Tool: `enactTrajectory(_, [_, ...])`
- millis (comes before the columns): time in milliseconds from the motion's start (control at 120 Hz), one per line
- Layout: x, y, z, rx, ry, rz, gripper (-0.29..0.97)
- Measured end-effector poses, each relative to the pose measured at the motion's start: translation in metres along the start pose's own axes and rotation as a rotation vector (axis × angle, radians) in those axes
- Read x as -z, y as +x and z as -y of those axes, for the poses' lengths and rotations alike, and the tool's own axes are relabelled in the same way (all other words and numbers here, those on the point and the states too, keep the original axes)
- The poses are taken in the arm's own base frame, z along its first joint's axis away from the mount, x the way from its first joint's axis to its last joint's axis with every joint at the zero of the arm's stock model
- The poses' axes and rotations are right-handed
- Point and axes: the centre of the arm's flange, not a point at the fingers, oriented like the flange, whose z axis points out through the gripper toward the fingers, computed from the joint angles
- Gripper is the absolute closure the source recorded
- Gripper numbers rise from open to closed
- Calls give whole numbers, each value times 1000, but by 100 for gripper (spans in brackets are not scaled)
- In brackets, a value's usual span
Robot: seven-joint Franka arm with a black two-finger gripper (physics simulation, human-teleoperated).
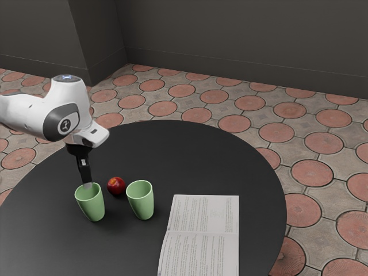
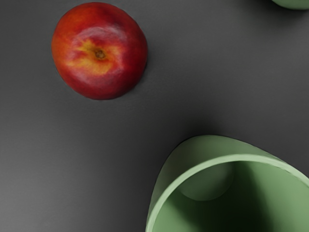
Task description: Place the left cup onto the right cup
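Two light green cups stand on the round black table [image 1: 230, 167]. The left cup [image 1: 90, 202] sits directly under my gripper [image 1: 87, 184], whose tip reaches down to the far side of its rim. In the wrist view the left cup's rim and hollow inside [image 2: 231, 193] lie just under my hand. The right cup [image 1: 140, 199] stands upright a short way toward the exterior view's right, apart from the left cup; a sliver of it [image 2: 294, 3] shows in the wrist view.
A red apple [image 1: 116, 185] [image 2: 99, 50] lies just behind the gap between the two cups. An open booklet [image 1: 202, 234] lies flat to the right of the right cup, near the table's front edge.
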Motion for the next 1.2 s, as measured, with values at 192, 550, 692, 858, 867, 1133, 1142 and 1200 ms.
enactTrajectory(192, [-19,-1,2,21,-6,9,0])
enactTrajectory(550, [-27,12,-6,10,13,7,64])
enactTrajectory(692, [-34,10,-9,23,4,11,72])
enactTrajectory(858, [-34,5,-6,47,3,7,76])
enactTrajectory(867, [-34,5,-6,48,3,7,76])
enactTrajectory(1133, [-4,7,-2,62,50,-38,78])
enactTrajectory(1142, [-2,7,-2,62,53,-41,78])
enactTrajectory(1200, [14,11,3,66,74,-62,78])
